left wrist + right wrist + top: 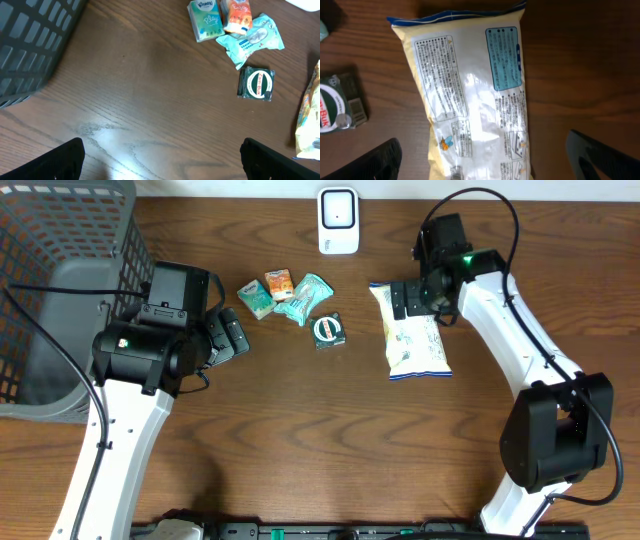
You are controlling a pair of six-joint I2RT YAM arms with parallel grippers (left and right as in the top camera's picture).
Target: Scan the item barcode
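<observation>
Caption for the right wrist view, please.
Open right claw above a pale yellow printed plastic snack bag lying on the dark wooden table, small dark green packet beside it.

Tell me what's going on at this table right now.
Two robot arms are set up to scan groceries. The right gripper hangs open over the yellow snack bag, which lies flat on the table, not held. The left gripper is open too, empty, near four small packets. The white scanner sits at the far edge.
</observation>
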